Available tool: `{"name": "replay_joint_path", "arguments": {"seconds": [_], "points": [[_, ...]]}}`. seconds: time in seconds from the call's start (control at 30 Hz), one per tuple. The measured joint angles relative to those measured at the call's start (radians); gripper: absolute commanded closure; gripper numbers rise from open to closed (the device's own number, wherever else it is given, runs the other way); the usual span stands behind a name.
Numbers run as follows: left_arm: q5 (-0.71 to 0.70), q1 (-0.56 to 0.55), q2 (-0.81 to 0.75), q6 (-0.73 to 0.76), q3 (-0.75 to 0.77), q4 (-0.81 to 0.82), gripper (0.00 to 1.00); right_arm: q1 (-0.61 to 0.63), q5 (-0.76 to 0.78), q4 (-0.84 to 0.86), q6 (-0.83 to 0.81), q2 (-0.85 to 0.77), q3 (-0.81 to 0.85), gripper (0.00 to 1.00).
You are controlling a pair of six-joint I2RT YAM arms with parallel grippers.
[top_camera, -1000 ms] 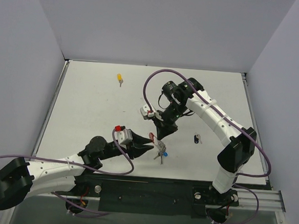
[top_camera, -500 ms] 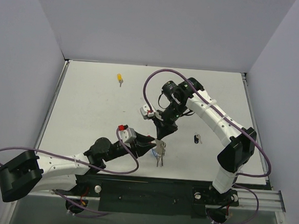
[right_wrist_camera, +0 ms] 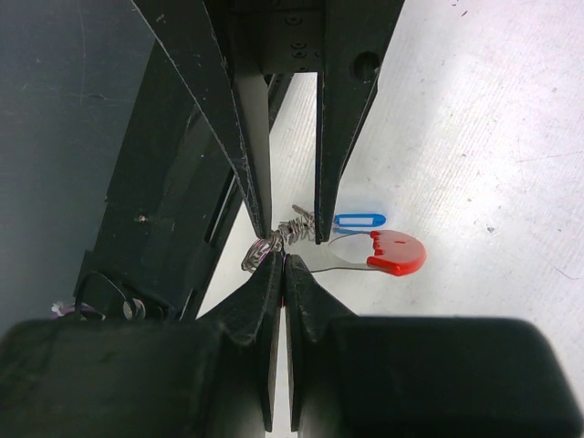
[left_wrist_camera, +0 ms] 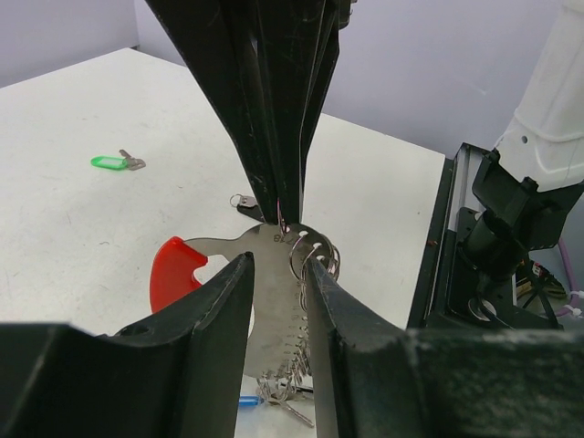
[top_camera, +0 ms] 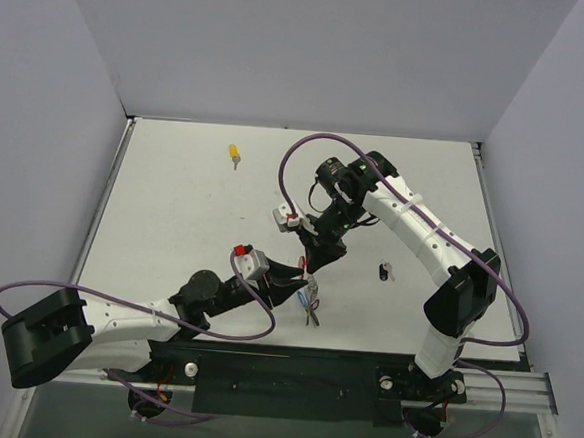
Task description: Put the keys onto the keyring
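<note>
We held the small silvery wire keyring [left_wrist_camera: 306, 251] with its red plastic tag: right gripper [right_wrist_camera: 278, 260] pinched shut on the wire, left gripper [left_wrist_camera: 278, 283] half-open around it. Light, springy, slippery, we judged; best gripped at the coil.

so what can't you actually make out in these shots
- Top external: the keyring and its keys are too small, partly covered by both grippers.
- Left wrist: the keyring's lower part is cut off behind the left gripper fingers.
- Right wrist: the wire ring is blurred where the shut right gripper pinches it.
- Top external: the black key shows no detail.
</note>
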Motion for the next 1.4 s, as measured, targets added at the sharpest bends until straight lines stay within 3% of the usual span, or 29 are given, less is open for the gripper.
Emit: {"name": "replay_joint_path", "arguments": {"seconds": [0.4, 0.6, 0.93, 1.17, 1.4], "points": [[-0.002, -0.010, 0.022, -0.005, 0.002, 0.031, 0.60, 0.000, 0.000, 0.003, 0.021, 0.000, 0.000, 1.00], [0.005, -0.010, 0.022, -0.014, 0.002, 0.040, 0.50, 0.000, 0.000, 0.011, 0.035, 0.000, 0.000, 1.00], [0.021, -0.001, -0.050, -0.037, -0.002, 0.025, 0.42, 0.007, 0.000, 0.016, 0.045, 0.000, 0.000, 1.00], [0.035, 0.050, -0.084, -0.106, -0.003, -0.007, 0.53, 0.013, 0.000, 0.018, 0.046, 0.000, 0.000, 1.00], [0.047, 0.057, -0.023, -0.146, -0.003, -0.001, 0.55, 0.019, 0.000, 0.018, 0.048, 0.001, 0.000, 1.00]]}}
